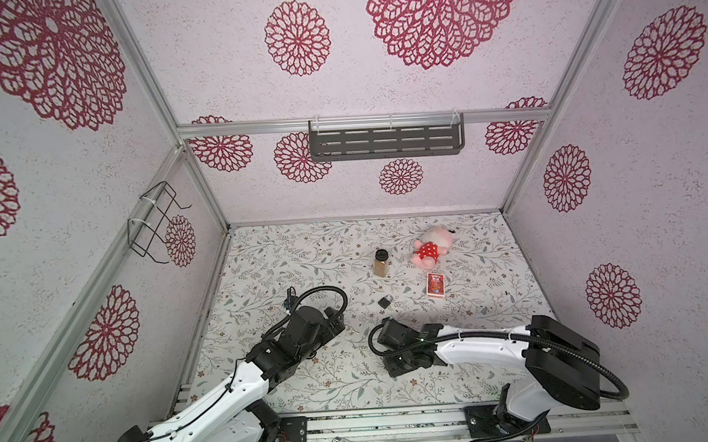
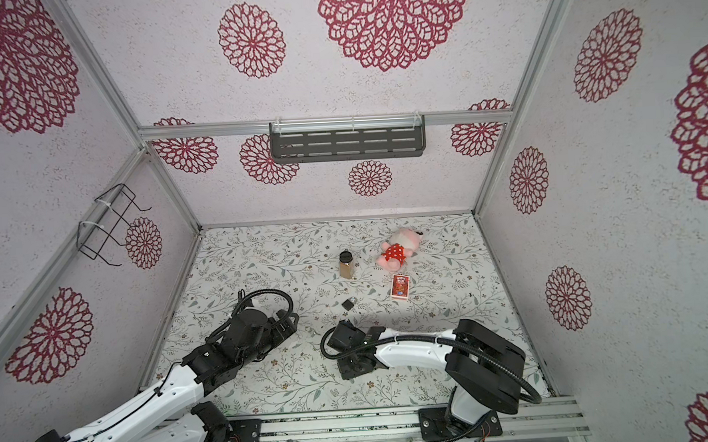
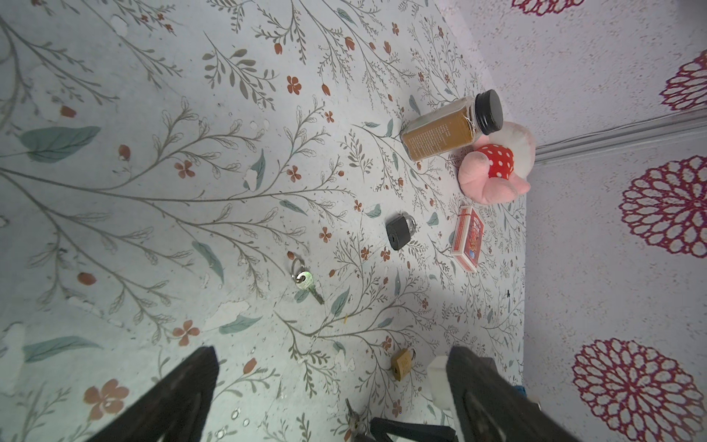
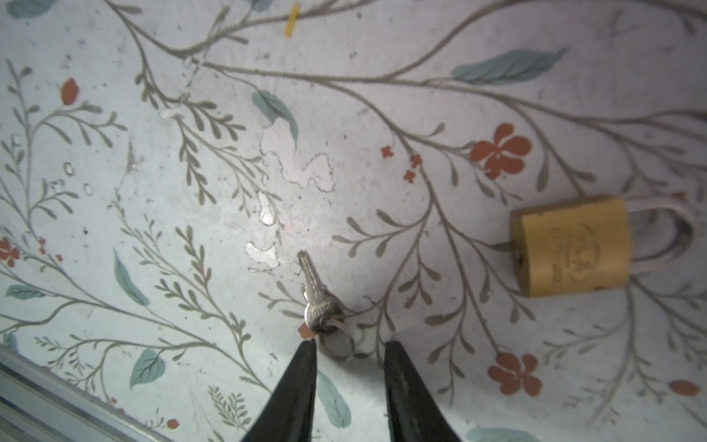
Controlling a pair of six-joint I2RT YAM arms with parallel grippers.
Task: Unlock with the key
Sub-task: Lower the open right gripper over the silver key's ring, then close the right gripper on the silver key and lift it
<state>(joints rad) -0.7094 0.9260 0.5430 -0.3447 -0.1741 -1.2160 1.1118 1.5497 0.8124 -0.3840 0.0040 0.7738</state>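
— Starting at the lower left of a top view: how is the left gripper [image 1: 340, 320] held?
— Spread wide, nothing gripped.
— And at lower centre?
— The right gripper [image 4: 349, 344] is narrowed but unclosed. The key [image 4: 315, 302] is laid flat on the table [image 4: 382, 76], its ring flanked by the tips. A brass padlock [image 4: 570, 252] is set nearby.
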